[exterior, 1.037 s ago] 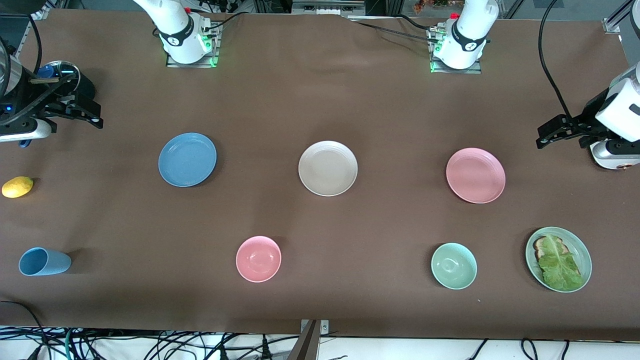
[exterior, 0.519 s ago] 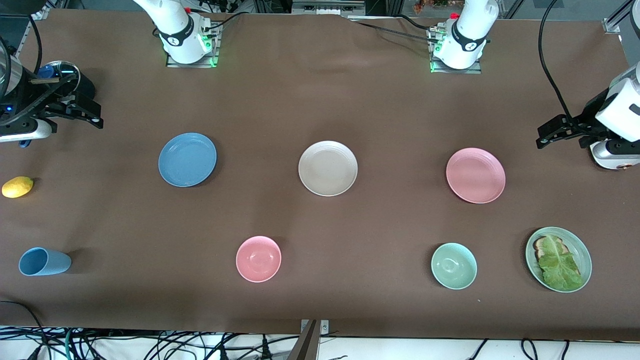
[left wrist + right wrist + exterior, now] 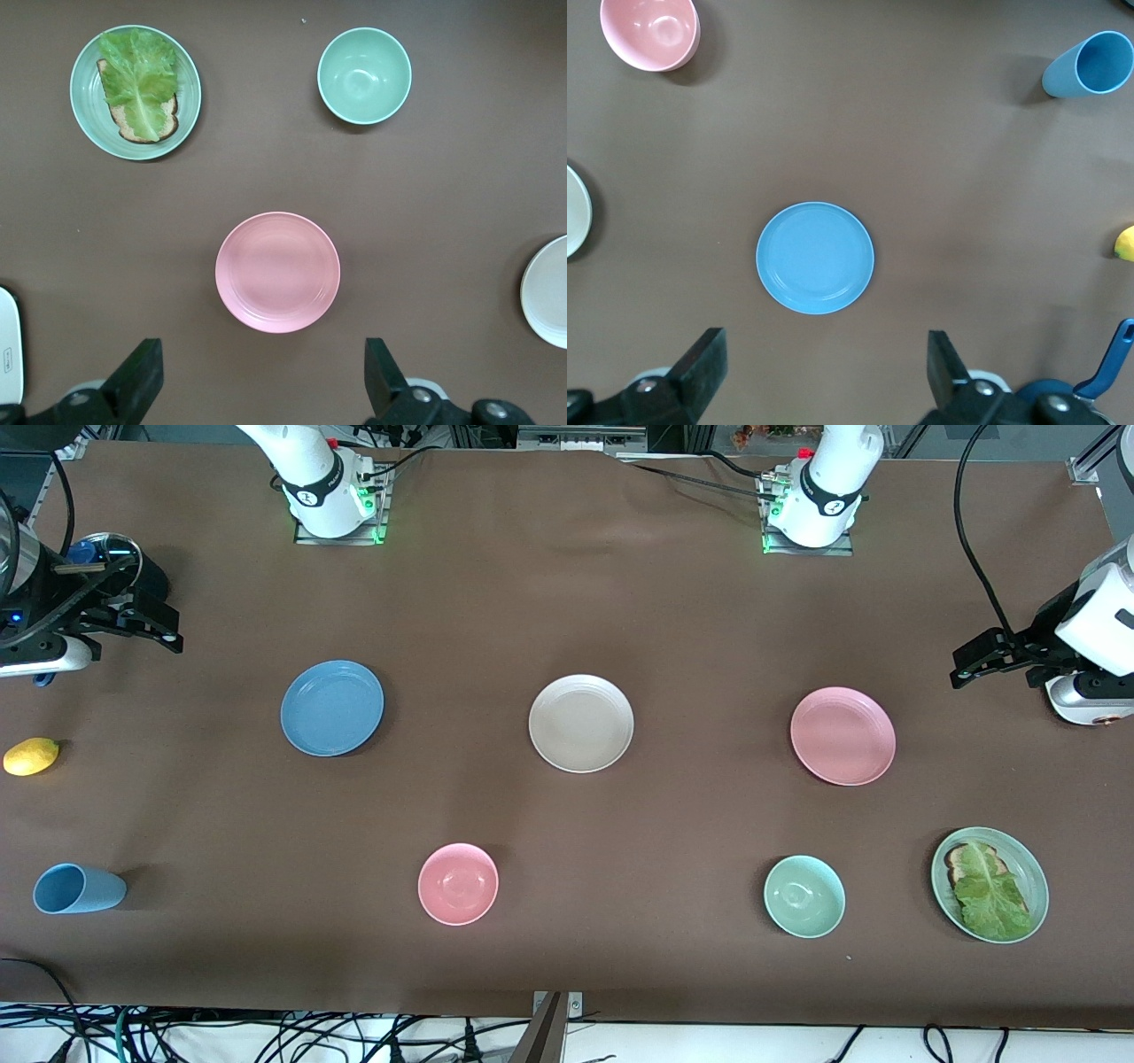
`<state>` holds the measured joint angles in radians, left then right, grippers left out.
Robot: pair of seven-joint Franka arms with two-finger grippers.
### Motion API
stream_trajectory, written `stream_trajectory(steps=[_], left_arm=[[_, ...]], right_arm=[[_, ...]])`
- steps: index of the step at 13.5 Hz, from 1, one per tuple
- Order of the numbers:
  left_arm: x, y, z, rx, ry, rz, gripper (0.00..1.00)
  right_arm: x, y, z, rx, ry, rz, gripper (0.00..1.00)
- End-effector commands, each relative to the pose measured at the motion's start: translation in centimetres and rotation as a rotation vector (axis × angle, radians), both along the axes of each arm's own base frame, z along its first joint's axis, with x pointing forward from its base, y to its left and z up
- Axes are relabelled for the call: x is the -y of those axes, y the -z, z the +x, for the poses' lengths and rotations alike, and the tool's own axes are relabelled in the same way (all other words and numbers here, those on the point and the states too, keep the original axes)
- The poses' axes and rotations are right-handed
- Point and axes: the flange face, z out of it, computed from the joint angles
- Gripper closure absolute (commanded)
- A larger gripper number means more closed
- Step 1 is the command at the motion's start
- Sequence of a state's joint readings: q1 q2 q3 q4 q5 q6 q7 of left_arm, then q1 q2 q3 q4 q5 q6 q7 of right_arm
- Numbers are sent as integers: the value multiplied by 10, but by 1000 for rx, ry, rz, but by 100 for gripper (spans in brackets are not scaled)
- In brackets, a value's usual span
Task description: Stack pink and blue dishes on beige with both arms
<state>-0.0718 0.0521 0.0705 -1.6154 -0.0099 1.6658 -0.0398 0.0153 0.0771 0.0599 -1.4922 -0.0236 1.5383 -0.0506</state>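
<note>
The right hand (image 3: pixel 173 631) hangs high over the right arm's end of the brown cloth-covered tabletop (image 3: pixel 567 602), fingers spread wide and holding nothing; this arm has not started. Its wrist view looks straight down between the two black fingers onto the flat round medium-blue plate (image 3: pixel 332 708), which sits at the nine o'clock side of the row of three plates. At the centre of the dial lies the flat round cream-beige plate (image 3: pixel 581 723) with faint concentric ridges, bare on top, so no stacking is done yet. At three o'clock rests the flat round pale pink plate (image 3: pixel 842 736), its rim faintly ridged. The left hand (image 3: pixel 966 664) hovers over the left arm's end of the tabletop, near the pink plate, fingers likewise wide apart and empty.

The plates look rigid, light and smooth, probably matte plastic or melamine. They lie almost flush with the cloth, so the raised rim is likely the only hold: one finger inside the lip, one under the outer edge. A glossy-smooth rim may slip or tip the plate when pinched at one side.

Nearer the front camera stand a small deep pink bowl (image 3: pixel 458 884) and a mint-green bowl (image 3: pixel 804 896).
</note>
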Motion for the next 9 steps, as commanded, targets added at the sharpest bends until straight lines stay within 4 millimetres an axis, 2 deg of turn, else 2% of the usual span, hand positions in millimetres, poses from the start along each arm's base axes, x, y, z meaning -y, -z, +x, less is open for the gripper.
stream_trajectory(steps=[1, 9], left_arm=[[1, -5, 5, 7, 12, -7, 0], [0, -5, 5, 7, 10, -7, 0]], right_arm=[[0, -4, -5, 9, 6, 5, 0], [0, -4, -6, 2, 8, 4, 0]])
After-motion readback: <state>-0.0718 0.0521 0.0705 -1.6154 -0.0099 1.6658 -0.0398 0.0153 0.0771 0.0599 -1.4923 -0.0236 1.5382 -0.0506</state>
